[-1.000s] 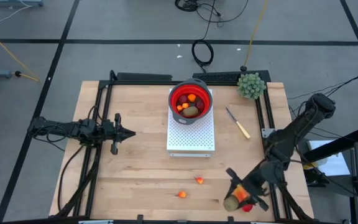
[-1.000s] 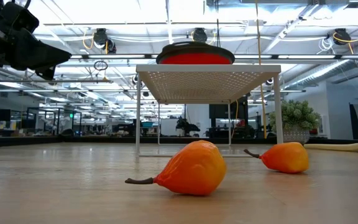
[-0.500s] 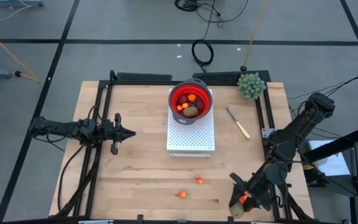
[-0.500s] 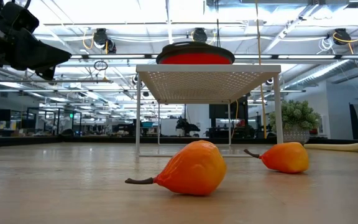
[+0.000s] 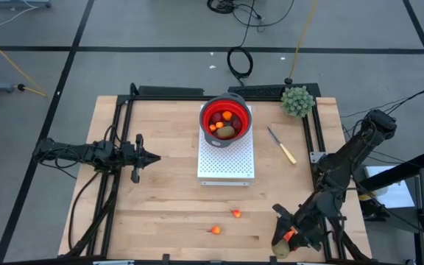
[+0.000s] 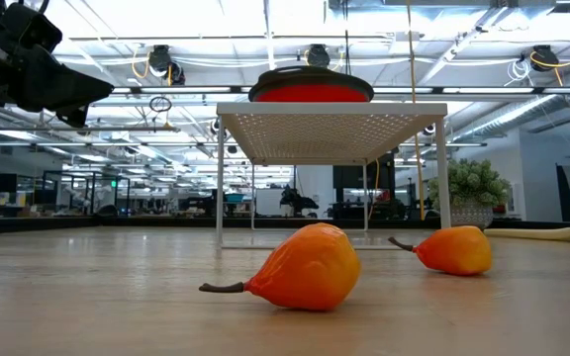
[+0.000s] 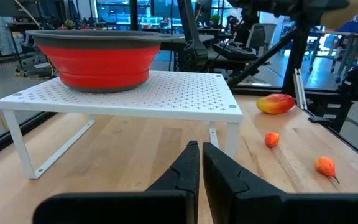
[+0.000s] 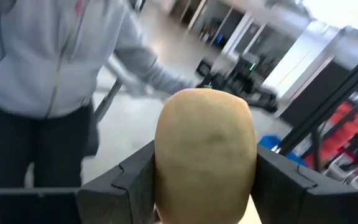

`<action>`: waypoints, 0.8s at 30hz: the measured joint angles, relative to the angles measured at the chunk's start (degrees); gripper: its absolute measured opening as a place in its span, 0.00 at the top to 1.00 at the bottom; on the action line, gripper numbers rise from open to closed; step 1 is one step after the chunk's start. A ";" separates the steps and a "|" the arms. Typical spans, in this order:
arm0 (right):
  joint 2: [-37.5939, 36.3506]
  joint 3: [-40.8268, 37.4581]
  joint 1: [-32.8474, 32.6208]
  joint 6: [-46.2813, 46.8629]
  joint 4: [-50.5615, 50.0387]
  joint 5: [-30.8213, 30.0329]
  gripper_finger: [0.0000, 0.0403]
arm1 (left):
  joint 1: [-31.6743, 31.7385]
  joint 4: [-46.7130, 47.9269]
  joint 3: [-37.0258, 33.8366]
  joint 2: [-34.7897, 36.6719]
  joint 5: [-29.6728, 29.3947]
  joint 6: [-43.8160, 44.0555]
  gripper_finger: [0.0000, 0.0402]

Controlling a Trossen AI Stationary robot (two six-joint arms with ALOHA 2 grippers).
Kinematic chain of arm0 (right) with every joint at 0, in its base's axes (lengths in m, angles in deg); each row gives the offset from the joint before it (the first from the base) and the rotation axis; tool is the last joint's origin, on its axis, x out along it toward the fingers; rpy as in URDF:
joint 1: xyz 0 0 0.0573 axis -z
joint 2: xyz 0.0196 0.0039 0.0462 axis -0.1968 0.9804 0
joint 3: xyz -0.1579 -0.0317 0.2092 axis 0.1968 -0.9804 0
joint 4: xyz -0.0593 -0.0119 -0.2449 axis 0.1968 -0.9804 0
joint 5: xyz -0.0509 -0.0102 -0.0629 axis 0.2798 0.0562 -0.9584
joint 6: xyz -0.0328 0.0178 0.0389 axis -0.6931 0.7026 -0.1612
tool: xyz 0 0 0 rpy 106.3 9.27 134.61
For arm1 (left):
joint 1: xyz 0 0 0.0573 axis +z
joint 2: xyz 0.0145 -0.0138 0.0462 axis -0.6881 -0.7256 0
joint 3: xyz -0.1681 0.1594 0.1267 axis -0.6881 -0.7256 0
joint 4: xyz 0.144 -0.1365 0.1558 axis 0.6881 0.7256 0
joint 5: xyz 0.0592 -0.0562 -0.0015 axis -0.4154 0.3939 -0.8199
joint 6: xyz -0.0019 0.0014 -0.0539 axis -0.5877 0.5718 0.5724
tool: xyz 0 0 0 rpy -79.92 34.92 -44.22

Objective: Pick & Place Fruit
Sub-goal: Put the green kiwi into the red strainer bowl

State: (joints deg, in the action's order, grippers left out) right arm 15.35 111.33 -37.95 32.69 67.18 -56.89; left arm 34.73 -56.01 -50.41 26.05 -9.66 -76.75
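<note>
1. The right claw (image 5: 280, 244) sits at the counter's (image 5: 168, 199) five o'clock corner, clamped on a brown-green oval fruit (image 8: 205, 149). In the right wrist view this oval fills the gap between both dark fingers (image 8: 132, 180), touching each.
2. A small patch of red-orange shows against the right claw in the high view; what it belongs to cannot be told.
3. The left claw (image 5: 153, 157) waits at nine o'clock, pointing toward the counter's middle, its jaws pressed together with nothing between them.
4. A red bowl (image 5: 226, 120) stands on a white perforated rack (image 5: 227, 160) at about twelve o'clock. Inside lie several fruit (image 5: 224, 126): orange pieces, dark-red balls and a brown-green oval.
5. Two tiny orange pear-shaped fruit lie on bare wood near six o'clock: one (image 5: 236, 213) just below the rack, the other (image 5: 216, 230) nearer the counter's front edge. They lie near each other, not touching.
6. In the left wrist view a larger red-orange oblong fruit (image 7: 276, 103) lies on the counter beyond the rack.
7. A green spiky plant (image 5: 298, 101) stands at one o'clock, with a yellow-handled knife (image 5: 281, 144) near it.
8. A person in a grey top (image 8: 48, 56) shows behind the held oval in the right wrist view.
9. No readable writing or brand shows.
</note>
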 joint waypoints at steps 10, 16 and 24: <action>0.00 0.00 0.02 0.69 16.32 -0.09 0.49 | 0.00 0.00 0.00 0.01 0.00 0.42 0.95; 0.00 0.00 0.00 0.78 23.16 -0.09 0.49 | 0.00 0.00 0.00 0.00 0.00 0.44 0.95; -0.02 0.00 0.02 0.87 23.37 -0.12 0.49 | 0.00 0.00 0.00 0.01 0.00 0.55 0.95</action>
State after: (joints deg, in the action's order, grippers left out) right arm 15.33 111.33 -37.93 33.55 90.55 -57.02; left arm 34.73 -56.01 -50.41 26.05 -9.66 -76.21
